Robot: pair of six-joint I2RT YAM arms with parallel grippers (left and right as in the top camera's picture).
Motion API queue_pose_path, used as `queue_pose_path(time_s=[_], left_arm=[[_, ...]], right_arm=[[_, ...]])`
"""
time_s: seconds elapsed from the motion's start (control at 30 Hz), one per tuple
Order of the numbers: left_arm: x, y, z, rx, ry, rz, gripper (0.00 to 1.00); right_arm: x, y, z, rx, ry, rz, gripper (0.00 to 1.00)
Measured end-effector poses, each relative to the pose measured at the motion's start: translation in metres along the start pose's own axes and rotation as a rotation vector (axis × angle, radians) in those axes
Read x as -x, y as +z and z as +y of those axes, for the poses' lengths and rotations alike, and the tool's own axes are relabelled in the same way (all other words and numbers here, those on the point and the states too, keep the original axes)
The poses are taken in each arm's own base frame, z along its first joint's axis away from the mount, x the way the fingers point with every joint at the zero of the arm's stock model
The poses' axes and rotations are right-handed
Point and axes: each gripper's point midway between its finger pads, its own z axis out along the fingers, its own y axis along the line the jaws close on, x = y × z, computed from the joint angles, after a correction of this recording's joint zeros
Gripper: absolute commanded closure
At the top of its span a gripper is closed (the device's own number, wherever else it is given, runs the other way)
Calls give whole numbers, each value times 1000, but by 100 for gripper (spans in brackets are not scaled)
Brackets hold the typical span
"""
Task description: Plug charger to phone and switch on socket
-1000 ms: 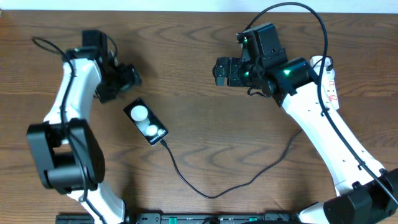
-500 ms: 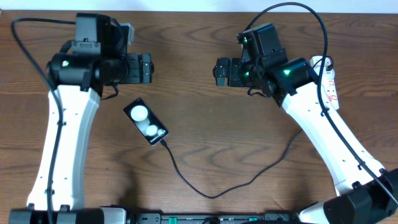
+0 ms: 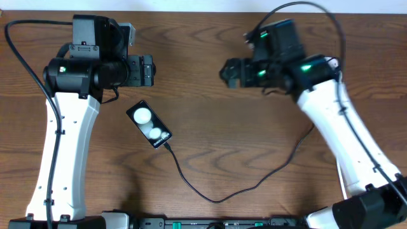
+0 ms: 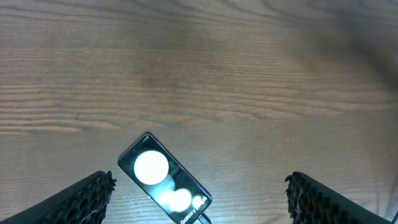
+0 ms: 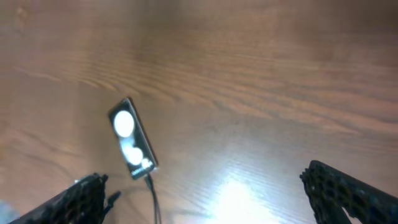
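Observation:
The phone [image 3: 149, 124] lies flat on the wooden table, its glossy screen reflecting two white spots. It also shows in the left wrist view [image 4: 165, 180] and the right wrist view [image 5: 132, 138]. The charger [image 3: 219, 200], a thin black cable, meets the phone's lower end and curves right under the right arm; its plug end shows in the right wrist view [image 5: 152, 193]. My left gripper [image 3: 147, 70] [image 4: 199, 190] is open and empty above the phone. My right gripper [image 3: 227, 71] [image 5: 205, 183] is open and empty, well right of the phone. The socket is hidden behind the right arm.
Both white arms reach in from the front edge, the left arm [image 3: 63, 146] along the left side and the right arm [image 3: 343, 133] along the right side. Thick black arm cables loop at the back corners.
The left arm swung up and away from the phone, its gripper now pointing right. The right arm has started shifting to the right and is blurred. Phone and cable have not moved.

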Motion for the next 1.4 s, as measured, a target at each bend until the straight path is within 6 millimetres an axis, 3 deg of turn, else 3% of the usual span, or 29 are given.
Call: queue_pose_path(time_s=[0.13,0.3,0.47,0.6,0.77,0.97,1.4], left_arm=[[0,0,0,0,0,0,9],[0,0,0,0,0,0,9],[0,0,0,0,0,0,9],[0,0,0,0,0,0,9],[0,0,0,1,0,-1,9],[0,0,0,0,0,-1,9],[0,0,0,0,0,0,9]], right_arm=[[39,-61,-35,80,65,-85,1],[61,-137,-100,94,143,-211,1],[49,-189,-182,-37,245,-303,1],[31,-206,-232,-186,300,-311,1],[6,-191,-282,-347,341,-258,1],[-21,-147,-321,-384,351,-219,1],[-67,-54,-351,-151,365,21,1]])
